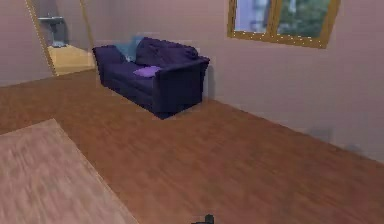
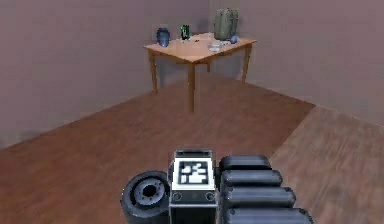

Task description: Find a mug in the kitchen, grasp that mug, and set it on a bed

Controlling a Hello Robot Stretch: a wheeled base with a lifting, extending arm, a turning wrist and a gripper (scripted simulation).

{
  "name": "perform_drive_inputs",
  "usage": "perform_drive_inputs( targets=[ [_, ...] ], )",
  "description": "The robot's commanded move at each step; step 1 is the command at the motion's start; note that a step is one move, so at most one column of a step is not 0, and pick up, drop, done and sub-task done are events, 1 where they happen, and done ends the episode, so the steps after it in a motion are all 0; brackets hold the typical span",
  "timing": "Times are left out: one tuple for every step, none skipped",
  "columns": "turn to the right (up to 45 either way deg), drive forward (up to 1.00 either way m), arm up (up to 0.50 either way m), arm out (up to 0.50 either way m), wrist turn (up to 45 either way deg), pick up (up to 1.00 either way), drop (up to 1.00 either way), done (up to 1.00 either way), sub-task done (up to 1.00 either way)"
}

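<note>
Item sought, mug: it is not standing out for certain among the small things sitting on the wooden table (image 2: 180,52) in the far corner. These include a blue vase-like piece (image 2: 163,37), a dark green item (image 2: 185,32) and a tall grey-green one (image 2: 226,23).

The gripper (image 2: 147,195) is lying at the arm side view's bottom edge beside a white marker square (image 2: 193,172). Its fingers are not making themselves out, so jaw state and load cannot be told.

A purple sofa (image 1: 155,75) is standing against the wall and carrying a lilac cushion (image 1: 146,71). A doorway (image 1: 65,40) and a wood-framed window (image 1: 285,20) are flanking it, with a pale rug (image 1: 50,180) lying in front.
</note>
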Motion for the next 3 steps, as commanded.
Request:
perform_drive_inputs(
  targets=[
    [-33.0, 0.00, 0.00, 0.00, 0.0, 0.00, 0.00, 0.00, 0.00],
    [0.0, 1.00, 0.00, 0.00, 0.0, 0.00, 0.00, 0.00, 0.00],
    [0.0, 1.00, 0.00, 0.00, 0.0, 0.00, 0.00, 0.00, 0.00]
  ],
)
